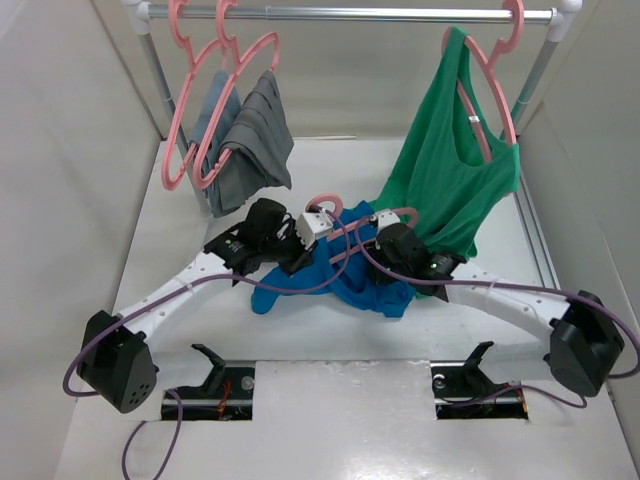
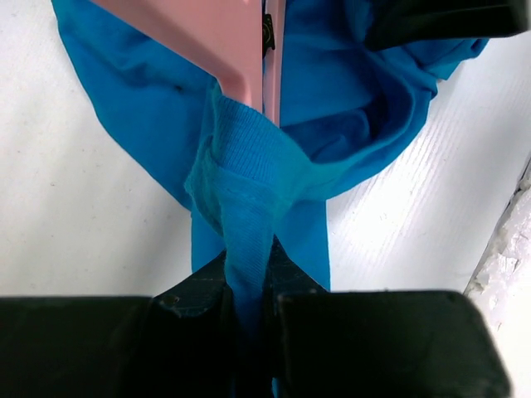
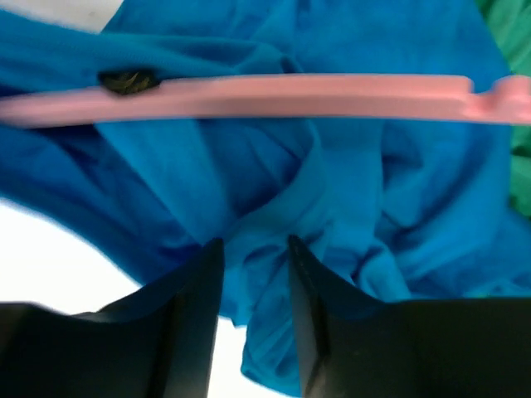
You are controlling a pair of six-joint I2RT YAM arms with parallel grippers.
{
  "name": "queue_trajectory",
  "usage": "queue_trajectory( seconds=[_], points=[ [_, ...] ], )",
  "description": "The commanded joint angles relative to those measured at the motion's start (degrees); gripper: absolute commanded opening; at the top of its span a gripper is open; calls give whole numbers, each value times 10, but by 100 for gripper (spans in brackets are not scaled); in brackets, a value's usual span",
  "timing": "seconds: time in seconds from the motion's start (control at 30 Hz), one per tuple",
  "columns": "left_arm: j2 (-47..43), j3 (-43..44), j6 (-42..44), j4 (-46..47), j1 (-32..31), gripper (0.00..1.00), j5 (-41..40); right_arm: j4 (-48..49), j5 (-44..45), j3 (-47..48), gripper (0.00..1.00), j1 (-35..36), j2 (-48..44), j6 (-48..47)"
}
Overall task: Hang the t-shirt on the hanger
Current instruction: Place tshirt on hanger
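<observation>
table: white, walled in on three sides. a metal rail runs across the far end.
on the rail: two pink hangers at the left carry grey garments. a third pink hanger at the right wears a green top.
the t-shirt: bright blue, crumpled in a heap on the table at mid-field, between the two wrists. its right edge lies against the hem of the green top.
the hanger: pink, lying over the heap with its hook toward the rail. one arm reaches right toward the green top.
left gripper: down at the left side of the heap. in the wrist view the left gripper has its fingers brought together on a ribbed band of the t-shirt, and the band runs taut from the pinch up to the hanger. the pink bar passes under that loop of cloth.
right gripper: low at the right side of the heap. in the wrist view the right gripper has its fingers set narrowly apart with a thick fold of the t-shirt bunched between them, not yet pinched.
hanger from the right wrist: the hanger crosses the frame as a blurred pink bar just beyond the fingertips, over the blue cloth.
cables: purple, running along both arms.
</observation>
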Motion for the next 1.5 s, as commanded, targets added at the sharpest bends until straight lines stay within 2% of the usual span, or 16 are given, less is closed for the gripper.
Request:
queue_trajectory(
  seconds=[0.0,0.13,0.17,0.2,0.23,0.5,0.53,0.63,0.67,0.77,1.13,1.2,1.3,1.4,1.43,1.47],
  points=[
    [-22,4,-12,25,2,0,11,41,19,31,38,4,29,32],
    [-29,4,-12,19,2,0,11,33,44,25,30,4,36,49],
    [-29,4,-12,19,2,0,11,25,49,25,24,4,31,49],
    [-29,4,-12,14,2,0,11,18,56,20,5,4,31,57],
    [-34,4,-4,9,2,0,11,-2,64,19,0,4,19,72],
    [-46,-1,29,3,32,0,47,14,70,-92,0,-46,-122,108],
    [-46,-1,29,3,32,0,53,31,59,-97,4,-46,-141,99],
    [-40,4,29,3,32,0,69,93,32,-97,31,-36,-190,45],
    [-40,4,29,9,32,0,69,93,37,-77,48,-21,-190,37],
    [-35,4,34,15,32,0,69,61,72,-37,68,1,-182,27],
    [-29,4,23,20,32,0,69,58,78,26,71,13,-9,62],
    [-29,4,23,20,32,0,69,58,87,32,68,13,2,62],
    [-29,4,18,20,32,0,69,58,87,38,50,13,19,62],
    [-29,9,18,20,32,0,69,45,81,32,19,13,24,75],
    [-29,9,18,20,32,0,63,45,81,26,3,13,19,75],
    [-29,9,18,15,32,0,63,40,81,10,0,13,19,82]
  ],
)
